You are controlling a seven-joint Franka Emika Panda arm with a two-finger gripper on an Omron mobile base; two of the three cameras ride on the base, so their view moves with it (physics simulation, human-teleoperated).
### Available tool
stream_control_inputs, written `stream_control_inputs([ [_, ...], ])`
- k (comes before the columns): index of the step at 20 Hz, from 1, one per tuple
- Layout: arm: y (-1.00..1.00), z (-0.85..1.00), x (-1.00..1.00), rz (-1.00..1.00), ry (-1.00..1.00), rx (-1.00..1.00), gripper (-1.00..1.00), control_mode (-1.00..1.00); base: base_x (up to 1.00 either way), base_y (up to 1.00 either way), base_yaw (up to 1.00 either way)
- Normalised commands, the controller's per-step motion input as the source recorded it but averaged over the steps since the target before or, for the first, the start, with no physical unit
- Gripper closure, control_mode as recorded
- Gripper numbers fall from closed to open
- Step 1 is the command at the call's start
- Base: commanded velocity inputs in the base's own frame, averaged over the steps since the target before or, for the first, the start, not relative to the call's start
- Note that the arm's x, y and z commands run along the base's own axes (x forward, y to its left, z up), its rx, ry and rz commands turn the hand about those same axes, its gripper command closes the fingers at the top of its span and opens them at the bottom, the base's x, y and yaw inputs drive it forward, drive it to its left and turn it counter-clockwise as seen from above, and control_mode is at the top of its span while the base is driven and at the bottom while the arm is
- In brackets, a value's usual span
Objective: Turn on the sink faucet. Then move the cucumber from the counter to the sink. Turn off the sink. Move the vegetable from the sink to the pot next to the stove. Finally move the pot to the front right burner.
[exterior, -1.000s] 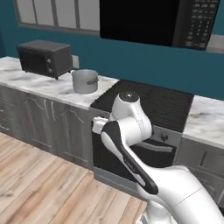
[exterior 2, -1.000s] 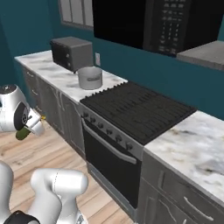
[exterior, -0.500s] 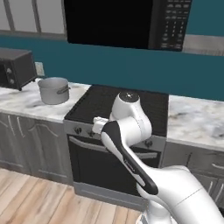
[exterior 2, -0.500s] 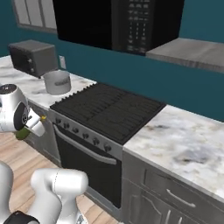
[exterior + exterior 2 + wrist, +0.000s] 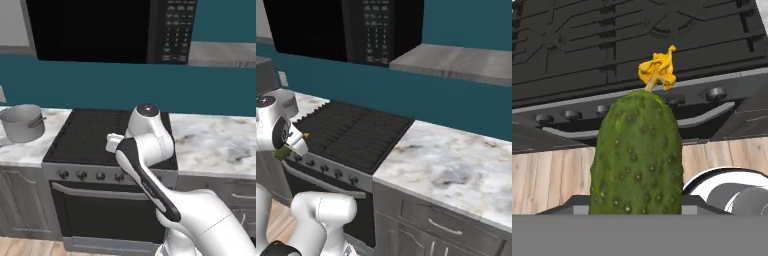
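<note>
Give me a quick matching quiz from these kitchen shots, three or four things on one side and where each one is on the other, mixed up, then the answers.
Things:
1. cucumber
2. pot
3. stove
4. microwave

Places:
A. mounted on the wall above the cooktop
B. on the marble counter, left of the cooktop
C. held in the gripper, yellow blossom end pointing away from the hand
D. set between two stretches of marble counter

Pairs: 1-C, 2-B, 3-D, 4-A
</note>
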Motion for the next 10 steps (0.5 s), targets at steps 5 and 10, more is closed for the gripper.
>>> stream_control_inputs([
  [5,0.0,0.0,0.0,0.0,0.0,0.0,1.0,1.0,0.56,0.47,-0.32],
  [10,0.0,0.0,0.0,0.0,0.0,0.0,1.0,1.0,0.52,0.62,-0.28],
])
